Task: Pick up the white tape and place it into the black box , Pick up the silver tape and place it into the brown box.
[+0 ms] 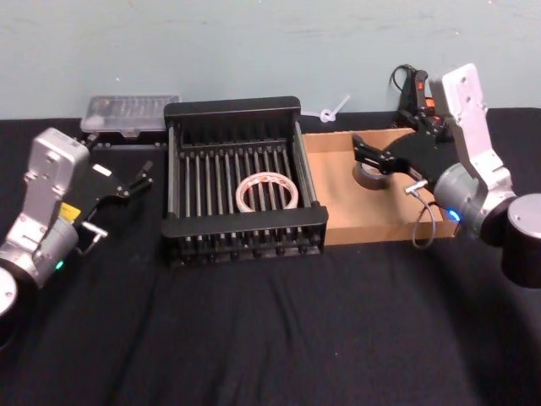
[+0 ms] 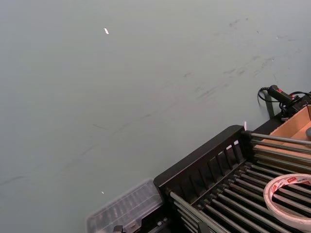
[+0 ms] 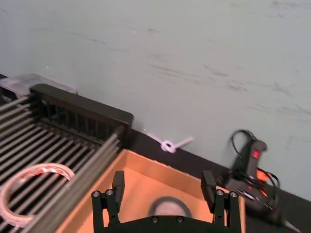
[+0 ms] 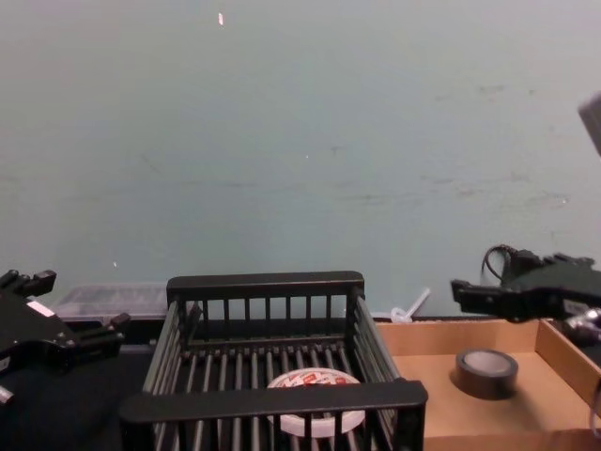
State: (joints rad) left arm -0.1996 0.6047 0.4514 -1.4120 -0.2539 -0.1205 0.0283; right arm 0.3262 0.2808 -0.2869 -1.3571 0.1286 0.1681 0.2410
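The white tape with red print lies flat on the slats inside the black box; the left wrist view also catches this white tape and the black box. In the brown box the silver tape lies flat. My right gripper hangs open just above it, not touching; the right wrist view has the silver tape below the open right gripper. Left of the crate my left gripper stands open and holds nothing.
A clear plastic case lies behind the crate's left corner. A black and red tool with a cable sits behind the brown box, and a white knotted tie lies by the wall. Black cloth covers the table.
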